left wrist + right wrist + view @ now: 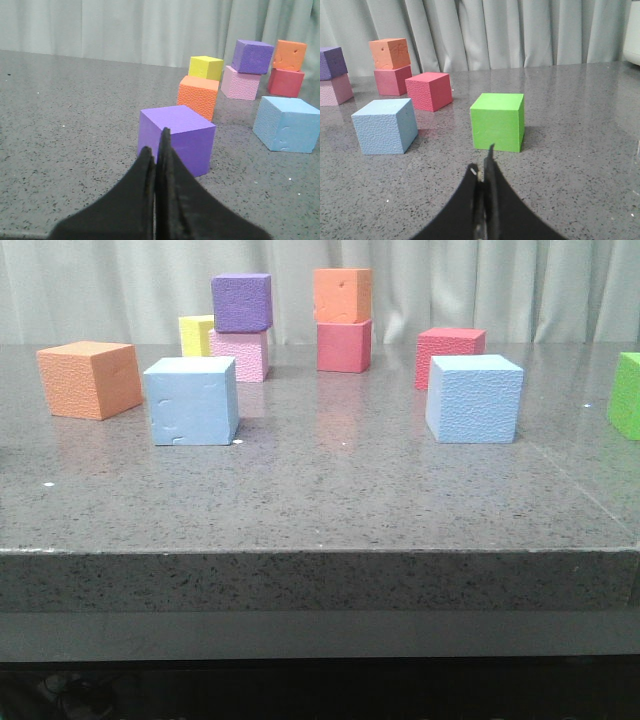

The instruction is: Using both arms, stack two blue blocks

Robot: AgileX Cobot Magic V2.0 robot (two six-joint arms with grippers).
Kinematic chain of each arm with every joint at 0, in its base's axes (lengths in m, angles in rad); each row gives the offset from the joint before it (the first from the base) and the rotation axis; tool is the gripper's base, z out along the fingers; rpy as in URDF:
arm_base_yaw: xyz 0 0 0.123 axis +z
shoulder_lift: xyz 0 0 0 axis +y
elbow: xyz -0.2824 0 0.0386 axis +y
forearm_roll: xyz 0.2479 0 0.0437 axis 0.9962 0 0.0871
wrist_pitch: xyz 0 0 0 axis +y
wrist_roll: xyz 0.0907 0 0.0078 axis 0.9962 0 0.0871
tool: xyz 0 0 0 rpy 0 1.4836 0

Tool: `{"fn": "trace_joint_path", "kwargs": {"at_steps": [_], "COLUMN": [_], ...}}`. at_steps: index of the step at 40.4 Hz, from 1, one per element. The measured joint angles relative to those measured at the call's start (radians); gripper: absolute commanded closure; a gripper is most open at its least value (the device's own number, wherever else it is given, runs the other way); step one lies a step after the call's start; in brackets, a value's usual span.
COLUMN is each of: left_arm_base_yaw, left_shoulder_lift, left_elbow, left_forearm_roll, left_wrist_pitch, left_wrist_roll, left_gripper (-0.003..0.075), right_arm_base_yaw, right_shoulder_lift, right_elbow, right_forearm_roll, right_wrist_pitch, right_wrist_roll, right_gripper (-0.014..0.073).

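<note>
Dark speckled stone table, pale curtain behind it. Both my pincers sit low near the tabletop, clenched with nothing in them: left gripper facing a purple cube, right gripper facing a green cube. The two blue blocks, left blue block and right blue block, stand well apart on the table, each off to the side, beyond my fingertips.

Out on the grey speckled table, a large orange cube sits at far left and a green cube peeks in at the right edge. Toward the back, a purple cube rides on a pink cube with a yellow cube just beside, an orange block tops a red cube, and another red cube stands alone. Pale curtains hang behind.
</note>
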Motion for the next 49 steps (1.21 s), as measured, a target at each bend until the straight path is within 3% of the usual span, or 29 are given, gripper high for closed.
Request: {"fn": "trace_joint_path", "kwargs": {"at_steps": [30,36,40,49], "left_arm_base_yaw": [0.0,0.0,0.0,0.0], "left_shoulder_lift": [0.0,0.0,0.0,0.04], "left_elbow": [0.0,-0.005,-0.057,-0.351], "left_forearm_roll": [0.0,0.0,0.0,0.0], "left_wrist_pitch": [-0.002,-0.074,-0.056,0.109], "left_wrist_roll": [0.0,0.0,0.0,0.0], "left_gripper": [0.0738,0.0738,0.0738,0.0738], "right_arm_base_yaw": [0.0,0.0,0.0,0.0], "right_shoulder_lift": [0.0,0.0,0.0,0.01], "right_elbow": [0.0,-0.029,-0.115,-0.344], "right_forearm_roll": [0.0,0.007,0.008,-0.012], "right_wrist_pitch": [0.0,0.054,0.123,0.251], "right_wrist_roll": [0.0,0.0,0.0,0.0], "right_gripper": [0.0662,0.0662,0.0662,0.0662]}}
